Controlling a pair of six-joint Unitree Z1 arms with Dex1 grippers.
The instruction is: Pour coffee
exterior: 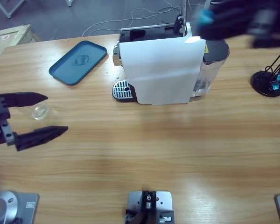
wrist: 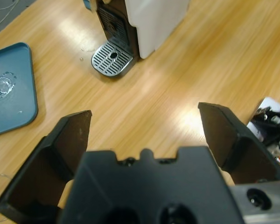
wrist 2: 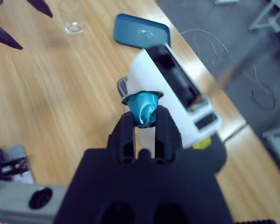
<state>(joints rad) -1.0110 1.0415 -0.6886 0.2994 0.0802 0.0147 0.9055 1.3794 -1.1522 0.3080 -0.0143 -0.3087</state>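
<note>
While the right gripper (wrist 2: 143,122) pinches a blue coffee capsule (wrist 2: 143,106) above the white coffee machine (exterior: 163,70), the left gripper (exterior: 46,114) hangs spread wide beside an empty-looking glass (exterior: 40,111); no coffee visible.

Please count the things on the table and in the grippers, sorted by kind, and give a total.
Coffee machine: 1
Blue tray: 1
Clear glass: 1
Black capsule stand: 1
Blue capsules: 3, one held in the right gripper, two on the stand
Total: 7
The open left gripper holds nothing.
</note>
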